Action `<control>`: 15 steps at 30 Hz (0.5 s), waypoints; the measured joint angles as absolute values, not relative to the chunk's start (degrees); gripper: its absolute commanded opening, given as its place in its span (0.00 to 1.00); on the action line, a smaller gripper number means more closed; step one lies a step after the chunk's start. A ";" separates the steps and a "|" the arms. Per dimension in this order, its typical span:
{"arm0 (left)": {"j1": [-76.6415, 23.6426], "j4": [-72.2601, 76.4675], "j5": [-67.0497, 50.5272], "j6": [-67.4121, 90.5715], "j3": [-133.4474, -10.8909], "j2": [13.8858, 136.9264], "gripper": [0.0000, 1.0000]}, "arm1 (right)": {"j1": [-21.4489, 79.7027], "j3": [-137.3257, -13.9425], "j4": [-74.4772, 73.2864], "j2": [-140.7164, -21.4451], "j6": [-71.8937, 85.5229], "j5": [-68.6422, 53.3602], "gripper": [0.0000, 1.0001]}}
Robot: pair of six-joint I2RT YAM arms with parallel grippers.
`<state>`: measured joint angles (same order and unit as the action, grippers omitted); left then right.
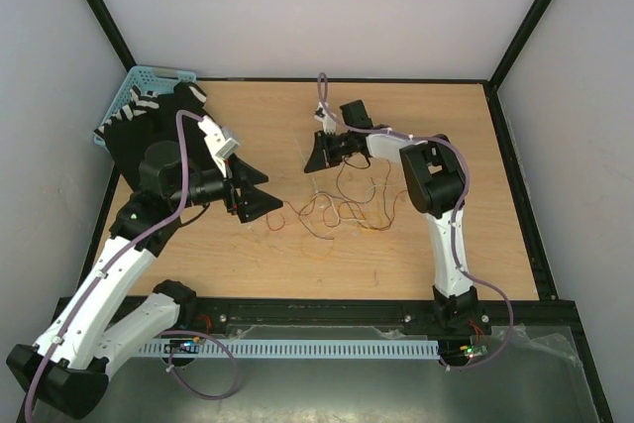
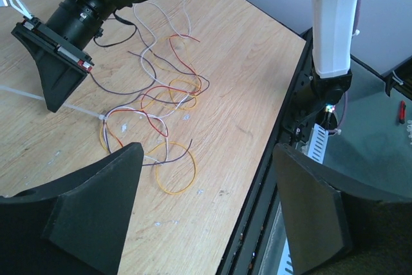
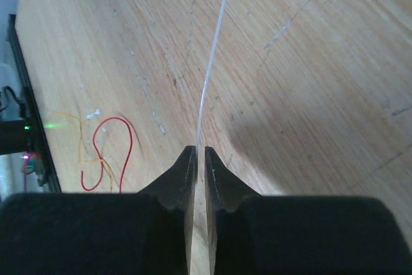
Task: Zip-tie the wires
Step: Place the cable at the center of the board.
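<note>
The wires (image 1: 337,210) lie as a loose tangle of red, dark, orange-yellow and white strands on the wooden table. They also show in the left wrist view (image 2: 161,104), and a red loop shows in the right wrist view (image 3: 109,149). My right gripper (image 3: 199,152) is shut on a thin white zip tie (image 3: 215,43), just beyond the tangle (image 1: 319,156). The zip tie (image 2: 77,107) runs past that gripper to a small head at the wires' edge. My left gripper (image 2: 207,159) is open and empty, just left of the tangle (image 1: 260,201).
A blue basket (image 1: 139,86) stands at the table's far left corner. A black rail (image 1: 327,309) and a white cable duct (image 1: 297,349) run along the near edge. Black frame posts border the table (image 1: 474,139).
</note>
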<state>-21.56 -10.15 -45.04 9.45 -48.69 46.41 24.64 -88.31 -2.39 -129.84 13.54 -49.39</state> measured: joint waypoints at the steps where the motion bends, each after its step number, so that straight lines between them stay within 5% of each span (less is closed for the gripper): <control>1: -21.56 -10.17 -44.93 9.45 -48.69 46.39 0.88 | 24.64 -88.86 -3.29 -129.84 12.78 -48.73 0.33; 4: -21.56 -10.22 -44.07 9.52 -48.69 46.13 0.98 | 24.64 -89.49 -5.21 -129.51 11.14 -46.68 0.49; 9: -21.54 -10.24 -40.97 9.61 -48.69 45.06 0.99 | 24.56 -89.67 -9.28 -126.98 8.93 -41.71 0.74; 15: -20.21 -11.16 -38.92 9.80 -49.93 45.19 0.99 | 23.38 -90.72 -14.26 -117.38 3.99 -30.44 0.85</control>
